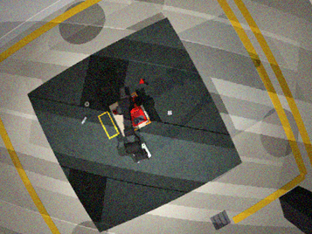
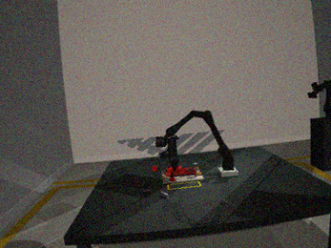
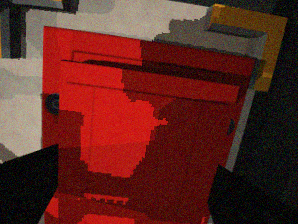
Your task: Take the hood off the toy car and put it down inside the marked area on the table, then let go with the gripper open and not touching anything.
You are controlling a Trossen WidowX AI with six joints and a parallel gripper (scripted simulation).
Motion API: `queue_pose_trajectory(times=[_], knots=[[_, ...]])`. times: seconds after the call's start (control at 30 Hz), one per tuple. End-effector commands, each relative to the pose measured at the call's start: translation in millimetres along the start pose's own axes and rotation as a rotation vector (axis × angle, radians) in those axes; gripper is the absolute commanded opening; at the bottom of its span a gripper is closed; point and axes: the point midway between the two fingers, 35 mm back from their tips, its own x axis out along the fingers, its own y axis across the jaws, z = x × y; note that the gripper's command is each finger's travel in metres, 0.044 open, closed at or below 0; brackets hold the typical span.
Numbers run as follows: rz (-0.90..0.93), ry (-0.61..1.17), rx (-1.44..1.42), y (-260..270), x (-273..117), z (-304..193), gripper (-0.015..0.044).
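Note:
The toy car [image 1: 138, 116] [image 2: 192, 177] stands on the dark table, with a pale base, red body parts and orange corners. The hood [image 3: 115, 125] is a flat red panel with small dark round marks near its sides; in the top and exterior views it is mostly hidden by the arm. My gripper [image 3: 138, 155] [image 2: 174, 170] points down over one end of the car and is shut on the hood, one black finger at each side. Whether the hood is raised off the car, I cannot tell. The marked area [image 1: 103, 127] [image 2: 185, 187] is a yellow outlined rectangle beside the car, with nothing visible in it.
A small red piece [image 1: 142, 81] [image 2: 154, 168] lies beyond the car's gripper end. A small white block [image 1: 169, 113], a pale stick [image 1: 84, 120] and a small ring [image 1: 87, 104] lie around the car. The arm's white base [image 2: 228, 172] stands past the car's other end.

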Motion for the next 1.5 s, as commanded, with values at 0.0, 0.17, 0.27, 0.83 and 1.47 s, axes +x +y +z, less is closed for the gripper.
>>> queue_pose_trajectory(times=[0.0, 0.17, 0.27, 0.83, 1.47], knots=[[0.0, -0.001, 0.0, -0.2, -3.0, 0.4, 0.0058], [0.0, -0.001, 0.0, -0.2, -6.3, 0.5, 0.0], [0.0, -0.001, 0.0, -0.2, -8.3, 0.6, 0.0], [0.0, -0.001, 0.0, -0.2, -19.5, 0.6, 0.0], [0.0, -0.001, 0.0, -0.5, -58.0, 1.2, 0.0]])
